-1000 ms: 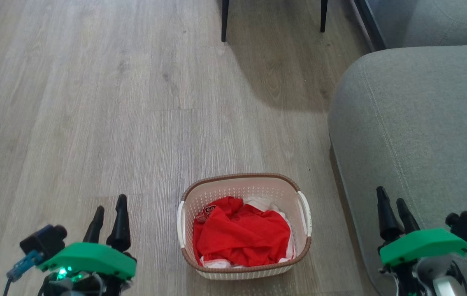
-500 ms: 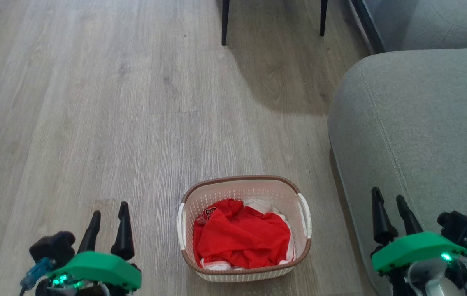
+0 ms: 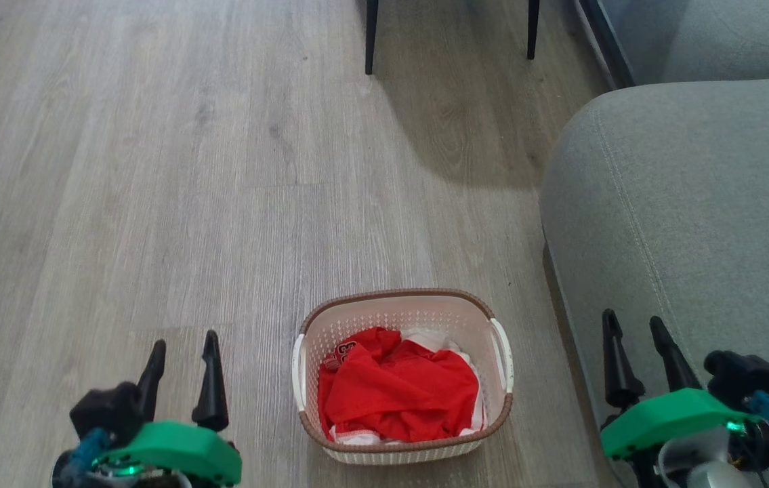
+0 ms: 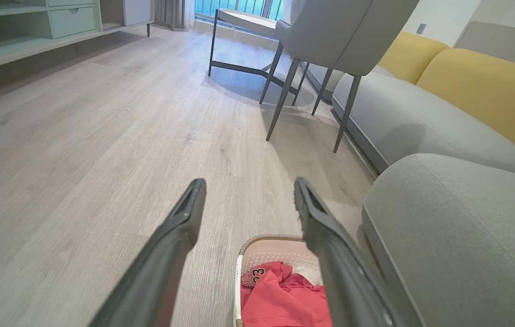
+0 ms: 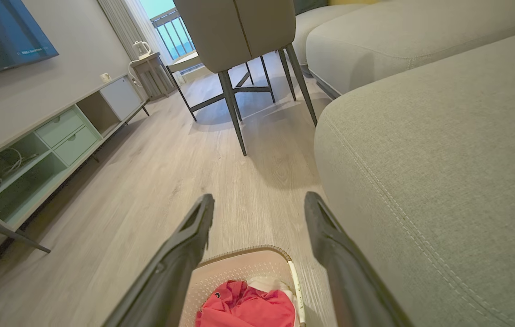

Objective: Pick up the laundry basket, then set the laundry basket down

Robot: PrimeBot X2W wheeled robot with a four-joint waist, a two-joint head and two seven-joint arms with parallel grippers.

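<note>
The left pincer [image 3: 183, 342] is held spread, left of the laundry basket [image 3: 398, 296] and apart from it. The right pincer [image 3: 631, 318] is spread to its right, over the grey sofa [image 3: 689, 203]. The laundry basket is set on the floor [image 3: 154, 169], red clothing [image 3: 398, 390] inside. Chair legs [image 3: 370, 34] are seen beyond.

head view looks down, wrist views low forward; all share the laundry basket [image 3: 398, 315].

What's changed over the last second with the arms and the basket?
The left gripper slid rightward and the right gripper leftward, both toward the laundry basket and lower in the head view, fingers still spread wide. Nothing was grasped. The laundry basket stayed on the floor with the red clothing inside.
</note>
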